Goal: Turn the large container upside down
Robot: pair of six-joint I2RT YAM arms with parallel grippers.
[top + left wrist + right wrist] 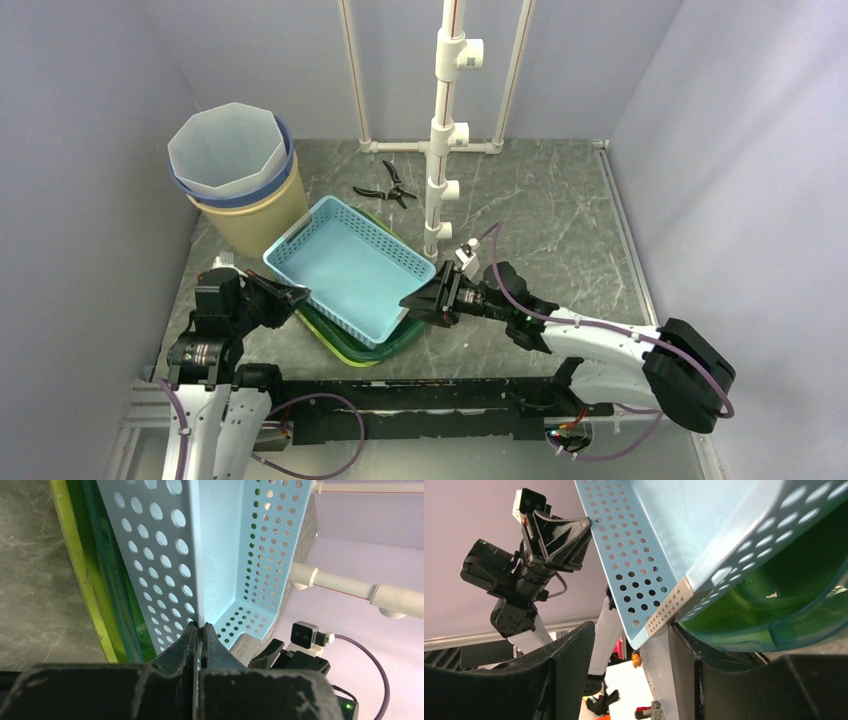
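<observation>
sitting between both arms, the blue basket (345, 265) has its left wall pinched by the left jaws, while the right jaws stand spread around its right corner.

No legible txt, labels, brands or nos. on anything in the views.

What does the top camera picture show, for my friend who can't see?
A blue basket sits on a green tray, a robot claw at each side: the left claw pinches its rim, the right claw is open around the opposite rim. Behind are a tan bucket and pliers.
</observation>
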